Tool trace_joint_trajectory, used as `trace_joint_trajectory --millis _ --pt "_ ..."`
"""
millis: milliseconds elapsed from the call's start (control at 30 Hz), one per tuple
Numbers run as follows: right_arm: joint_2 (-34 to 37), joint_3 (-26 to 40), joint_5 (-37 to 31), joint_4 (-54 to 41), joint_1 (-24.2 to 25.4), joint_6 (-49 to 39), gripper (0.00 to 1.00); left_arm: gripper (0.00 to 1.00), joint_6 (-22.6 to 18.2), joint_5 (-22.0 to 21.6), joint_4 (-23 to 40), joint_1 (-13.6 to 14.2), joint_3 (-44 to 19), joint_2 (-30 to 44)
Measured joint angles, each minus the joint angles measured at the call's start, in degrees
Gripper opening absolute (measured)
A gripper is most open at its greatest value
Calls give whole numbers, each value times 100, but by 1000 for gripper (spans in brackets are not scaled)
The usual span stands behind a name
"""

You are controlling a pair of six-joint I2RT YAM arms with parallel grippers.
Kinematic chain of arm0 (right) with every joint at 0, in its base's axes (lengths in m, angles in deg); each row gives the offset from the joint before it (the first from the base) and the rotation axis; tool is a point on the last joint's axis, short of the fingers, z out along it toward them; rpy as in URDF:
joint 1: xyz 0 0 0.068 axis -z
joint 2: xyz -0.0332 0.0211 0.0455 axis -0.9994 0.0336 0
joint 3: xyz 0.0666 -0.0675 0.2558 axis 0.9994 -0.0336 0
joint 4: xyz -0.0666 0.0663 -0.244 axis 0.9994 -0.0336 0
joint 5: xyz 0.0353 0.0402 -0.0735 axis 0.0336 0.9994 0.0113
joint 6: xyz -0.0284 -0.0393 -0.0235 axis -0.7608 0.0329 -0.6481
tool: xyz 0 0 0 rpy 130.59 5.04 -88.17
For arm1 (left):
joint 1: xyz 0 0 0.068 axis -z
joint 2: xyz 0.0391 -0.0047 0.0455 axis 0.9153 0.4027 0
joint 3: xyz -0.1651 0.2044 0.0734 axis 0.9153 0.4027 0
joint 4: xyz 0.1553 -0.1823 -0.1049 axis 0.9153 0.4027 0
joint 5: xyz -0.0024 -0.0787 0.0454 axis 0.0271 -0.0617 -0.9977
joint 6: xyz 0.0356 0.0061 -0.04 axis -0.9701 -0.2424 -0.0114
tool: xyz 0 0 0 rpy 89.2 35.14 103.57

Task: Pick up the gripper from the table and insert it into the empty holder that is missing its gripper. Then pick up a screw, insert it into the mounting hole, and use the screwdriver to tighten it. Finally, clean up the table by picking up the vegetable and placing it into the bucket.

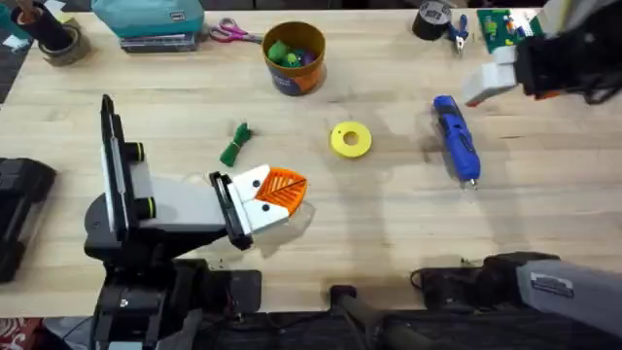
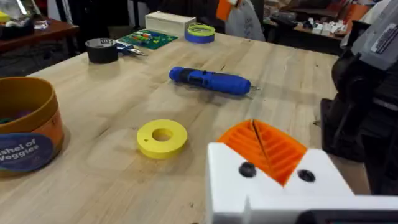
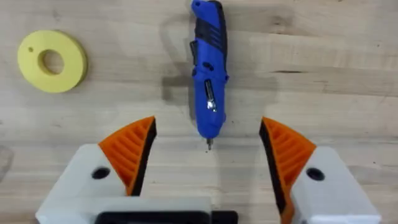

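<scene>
The right gripper (image 1: 486,86) sits blurred at the far right of the overhead view, partly run off the edge, so only one pale finger with an orange face is clear there. Its own wrist view settles the matter: the two orange ribbed pads (image 3: 130,152) stand wide apart, with bare wood between them and nothing held. The screwdriver (image 3: 208,68) lies flat on the table straight ahead of that gap, metal tip pointing back toward the fingers, touching neither pad. A yellow ring (image 3: 51,60) lies well off to one side of it.

The left gripper (image 1: 277,192) is held up in the air near the table's middle, its orange faces pressed together in the left wrist view with no gap and nothing between them. The white mounts hide whatever lies under them.

The vegetable (image 1: 236,144) lies on open wood just beyond the left gripper and a little toward the left arm's side, apart from it. The bucket (image 1: 294,58) stands farther off, near the table's far edge, with green pieces inside; its contents are hard to read. Open table runs between the left gripper and the screwdriver, broken only by the ring.
</scene>
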Motion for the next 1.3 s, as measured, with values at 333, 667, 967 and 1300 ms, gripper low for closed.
trace_joint_trajectory --millis 333,667,967,1300 --pt "750 -570 -2 1263 62 -50 996 10 0 0 0 0 0 0" --pt "1740 -898 102 1694 229 -503 996 10 0 0 0 0 0 0" --pt "2729 -920 165 2044 397 -627 996 10 0 0 0 0 0 0" --pt "2871 -925 434 2064 569 -647 996 10 0 0 0 0 0 0"
